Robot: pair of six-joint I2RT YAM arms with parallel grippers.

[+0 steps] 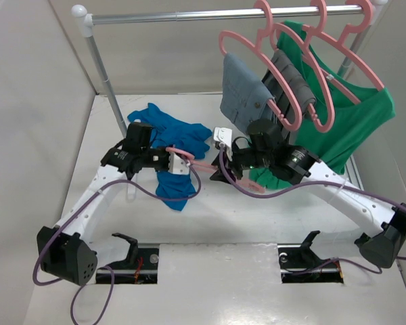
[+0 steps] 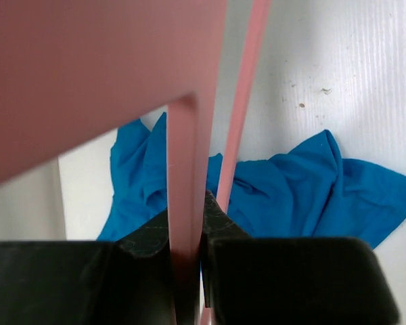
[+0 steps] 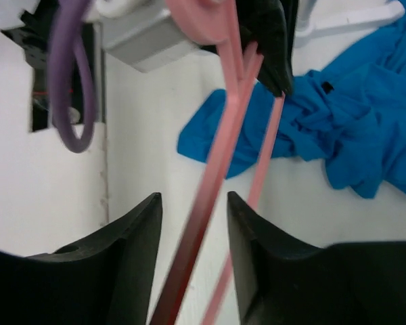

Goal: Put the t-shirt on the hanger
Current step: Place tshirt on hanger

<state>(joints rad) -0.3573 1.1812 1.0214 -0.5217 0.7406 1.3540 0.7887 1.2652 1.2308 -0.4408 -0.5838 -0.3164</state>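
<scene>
Clamping the hanger (image 2: 183,169) is the left gripper (image 2: 186,227); in the left wrist view both black fingers (image 2: 145,244) press flat against one pink bar, with no gap on either side; a second, thinner pink bar slants down just to the right and goes out of sight behind the right-hand finger

Right gripper (image 3: 195,203) stands spread apart (right wrist view); a pink bar of the hanger runs up between its two fingers (image 3: 132,250) with space on both sides, so it has hold of nothing; at the top of that view the left gripper's dark finger pinches the same bar, with a purple cable (image 3: 71,81) looped beside it

Top view: the two arms meet mid-counter, grippers near each other, the hanger stretched between them and running on under the right arm; whether its far end touches the counter (image 1: 210,223) cannot be told

The t-shirt (image 1: 169,132) lies crumpled on the counter, under and behind the left gripper, one lobe toward the rail post and another toward the near edge; none of it is on the hanger

Back right: rail (image 1: 210,13) carrying three more pink hangers, with grey-blue trousers (image 1: 240,91) and a green shirt (image 1: 365,115) hanging from them
</scene>
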